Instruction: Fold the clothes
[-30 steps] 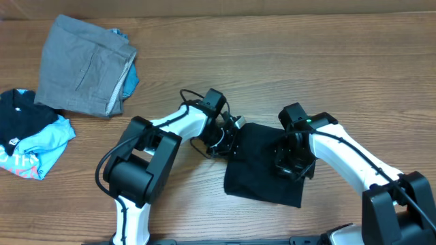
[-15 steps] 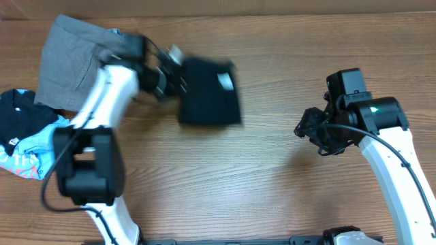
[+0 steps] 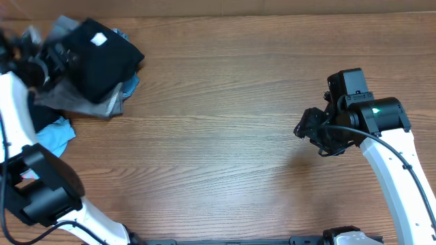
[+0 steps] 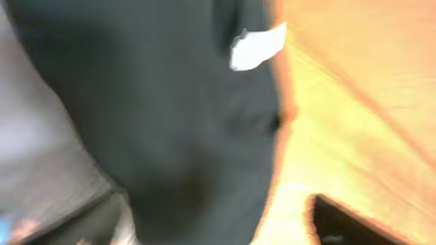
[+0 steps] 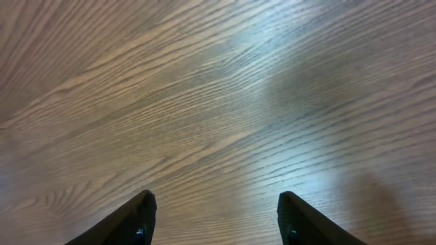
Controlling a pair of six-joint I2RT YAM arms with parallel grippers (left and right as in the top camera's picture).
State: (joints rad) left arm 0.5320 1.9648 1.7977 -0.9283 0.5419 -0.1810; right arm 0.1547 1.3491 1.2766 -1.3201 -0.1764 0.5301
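The clothes, a folded black T-shirt (image 3: pixel 105 61) with a white neck tag (image 3: pixel 99 39), lie on top of the grey trousers (image 3: pixel 85 99) at the table's far left. My left gripper (image 3: pixel 65 58) is a blur at the shirt's left edge. In the left wrist view the black T-shirt (image 4: pixel 170 122) and its tag (image 4: pixel 257 46) fill only the middle-left of the frame. One finger (image 4: pixel 351 223) stands far out to the right over the wood, off the cloth, so the jaws are open. My right gripper (image 3: pixel 308 129) hangs open over bare wood (image 5: pixel 214 196), holding nothing.
A black and light-blue printed garment (image 3: pixel 54 133) lies at the left edge, partly behind my left arm (image 3: pixel 17 102). The grey trousers (image 4: pixel 34 143) show under the shirt in the left wrist view. The wooden table (image 3: pixel 225 156) stretches between the two arms.
My left arm swept the folded black T-shirt from the table's middle to the far left, onto the grey trousers, and let it go. My right arm rose, then stayed still.
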